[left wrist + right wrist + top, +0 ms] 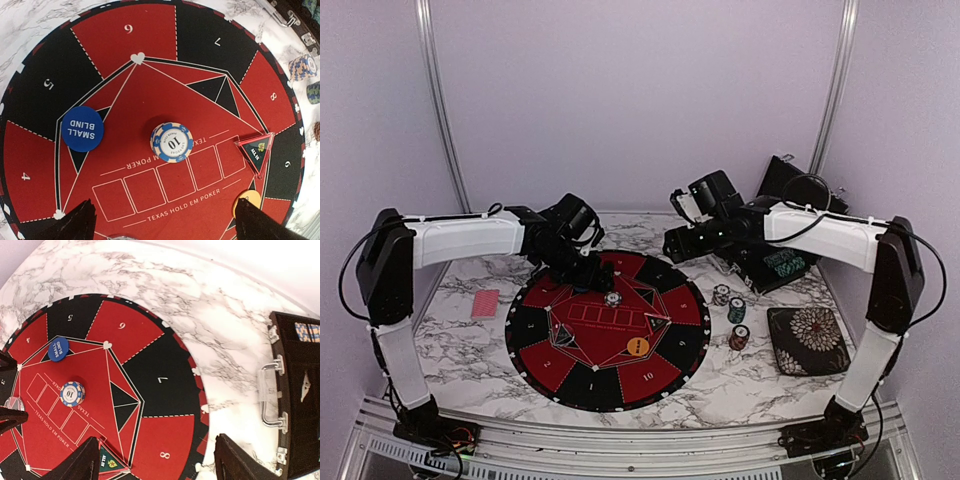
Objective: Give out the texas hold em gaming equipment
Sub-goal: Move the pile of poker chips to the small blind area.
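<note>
From above, a round poker mat (610, 330) lies on the marble table (460, 340). A blue-and-white chip stack (612, 299) stands on its far middle, an orange disc (637, 347) nearer. Three chip stacks (736, 311) stand right of the mat. A pink card (485, 303) lies flat at the left, its long axis running near to far. The black case (775, 265) at the far right holds more chips. The flowered tray (807, 340) holds nothing.

From the left wrist, the left gripper (165, 220) hangs above the mat, jaws spread wide, holding nothing. The blue "SMALL BLIND" disc (82, 128) reads upside down.

From the right wrist, the right gripper (155, 460) has jaws spread, holding nothing.
</note>
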You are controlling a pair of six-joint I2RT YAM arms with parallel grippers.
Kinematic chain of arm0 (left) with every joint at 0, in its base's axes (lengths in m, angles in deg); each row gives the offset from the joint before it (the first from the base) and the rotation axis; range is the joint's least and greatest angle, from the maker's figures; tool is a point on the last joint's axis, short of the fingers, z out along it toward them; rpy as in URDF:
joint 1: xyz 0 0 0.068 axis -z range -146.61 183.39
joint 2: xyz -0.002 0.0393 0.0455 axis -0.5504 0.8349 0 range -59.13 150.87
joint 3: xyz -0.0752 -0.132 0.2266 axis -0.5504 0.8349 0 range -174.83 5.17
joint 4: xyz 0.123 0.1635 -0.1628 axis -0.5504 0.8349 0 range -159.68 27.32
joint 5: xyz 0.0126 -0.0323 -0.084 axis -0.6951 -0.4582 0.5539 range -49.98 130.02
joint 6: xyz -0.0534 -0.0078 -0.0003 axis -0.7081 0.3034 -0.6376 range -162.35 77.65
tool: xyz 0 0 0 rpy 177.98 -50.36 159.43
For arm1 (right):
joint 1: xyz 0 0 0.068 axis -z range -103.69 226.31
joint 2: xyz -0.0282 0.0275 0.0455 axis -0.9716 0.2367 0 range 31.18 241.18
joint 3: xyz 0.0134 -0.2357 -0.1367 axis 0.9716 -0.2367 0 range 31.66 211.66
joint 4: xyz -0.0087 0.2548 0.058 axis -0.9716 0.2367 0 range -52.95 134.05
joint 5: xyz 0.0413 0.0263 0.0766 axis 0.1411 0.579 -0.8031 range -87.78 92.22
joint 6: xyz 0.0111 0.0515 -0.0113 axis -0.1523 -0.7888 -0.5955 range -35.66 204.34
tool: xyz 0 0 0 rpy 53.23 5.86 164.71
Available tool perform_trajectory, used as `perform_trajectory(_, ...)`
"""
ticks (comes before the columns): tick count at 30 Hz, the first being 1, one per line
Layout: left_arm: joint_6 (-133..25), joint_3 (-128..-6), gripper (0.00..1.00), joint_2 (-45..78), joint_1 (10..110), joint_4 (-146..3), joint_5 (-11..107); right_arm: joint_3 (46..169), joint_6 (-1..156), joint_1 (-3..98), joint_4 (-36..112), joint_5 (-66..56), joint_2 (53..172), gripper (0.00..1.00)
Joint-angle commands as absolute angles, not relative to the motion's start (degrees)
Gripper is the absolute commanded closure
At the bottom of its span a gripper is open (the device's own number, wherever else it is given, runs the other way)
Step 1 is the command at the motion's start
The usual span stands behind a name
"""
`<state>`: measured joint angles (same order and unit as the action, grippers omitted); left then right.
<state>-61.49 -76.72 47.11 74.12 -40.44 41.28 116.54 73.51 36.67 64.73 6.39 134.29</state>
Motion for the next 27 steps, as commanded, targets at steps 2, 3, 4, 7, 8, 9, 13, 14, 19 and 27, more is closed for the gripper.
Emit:
perform_trajectory(2,-56.7,-83.0,0.03,53.2,75.4,-34.0,40.3,110.7,70.6,38.0,59.5,8.0,126.3,0.24)
perform_trajectory(3,-56.0,-84.6,0.04,54.9,75.7,-33.2,40.3,109.7,70.5,38.2,59.3,8.2,125.1,0.24)
perform_trajectory(4,-55.3,-86.0,0.05,56.2,75.9,-32.5,39.6,109.0,70.3,38.3,59.2,8.5,124.4,0.24)
perform_trajectory(7,-53.8,-89.3,0.1,59.3,76.6,-30.6,38.2,107.5,70.1,38.4,58.9,9.2,122.7,0.24)
perform_trajectory(8,-53.4,-90.2,0.11,60.2,76.7,-30.1,38.2,107.2,70.0,38.4,58.9,9.3,122.4,0.24)
perform_trajectory(9,-53.0,-91.2,0.12,61.0,76.8,-29.5,38.2,106.9,69.9,38.4,58.9,9.4,122.1,0.24)
perform_trajectory(13,-52.2,-94.2,0.15,64.0,77.0,-28.2,37.2,106.4,69.7,38.5,59.3,9.9,121.7,0.24)
perform_trajectory(14,-52.1,-94.7,0.16,64.6,76.9,-28.0,37.2,106.3,69.6,38.5,59.3,9.9,121.6,0.24)
perform_trajectory(19,-50.9,-97.3,0.17,67.2,77.0,-27.3,38.3,106.0,69.4,38.6,59.3,10.0,121.3,0.24)
perform_trajectory(27,-50.3,-99.9,0.23,70.6,77.1,-26.6,38.3,105.6,69.2,38.6,59.5,10.3,120.9,0.24)
